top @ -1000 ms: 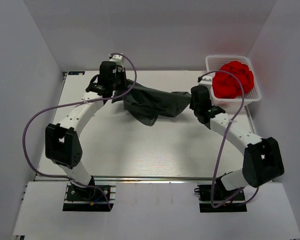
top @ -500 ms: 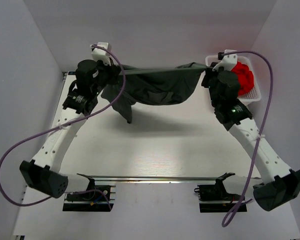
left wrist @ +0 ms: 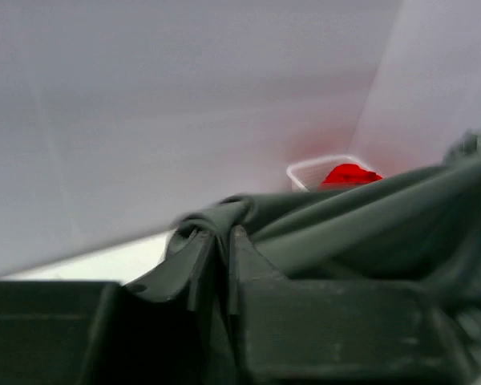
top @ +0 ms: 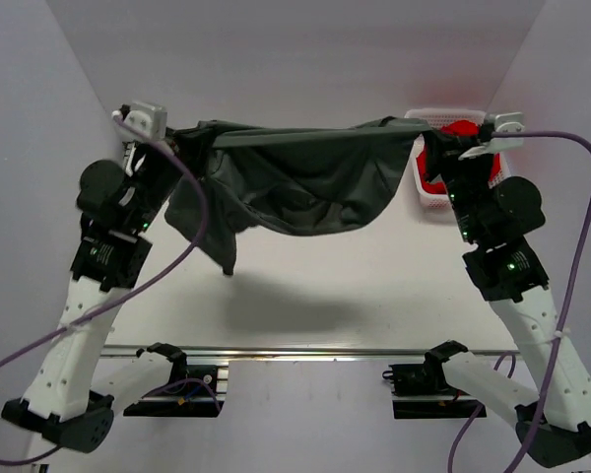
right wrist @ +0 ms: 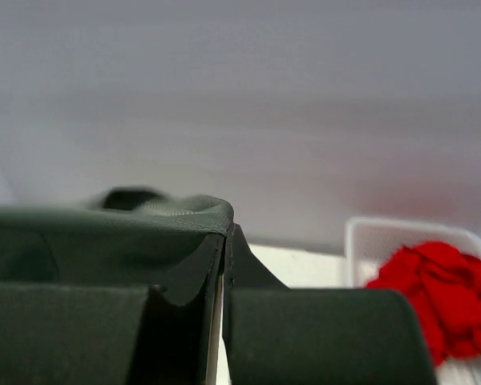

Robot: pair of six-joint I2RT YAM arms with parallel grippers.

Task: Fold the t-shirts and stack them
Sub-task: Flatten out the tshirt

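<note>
Dark shirt (top: pixel 305 182) hangs high above the table (top: pixel 374 296), its top edge stretched sideways between left gripper (top: pixel 180 138) and right gripper (top: pixel 435 144), each pinching one end

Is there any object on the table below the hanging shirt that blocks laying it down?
Nothing visible does. The t-shirt hangs stretched between the left tool and right tool above the table; the white basket sits at the far right corner.
</note>
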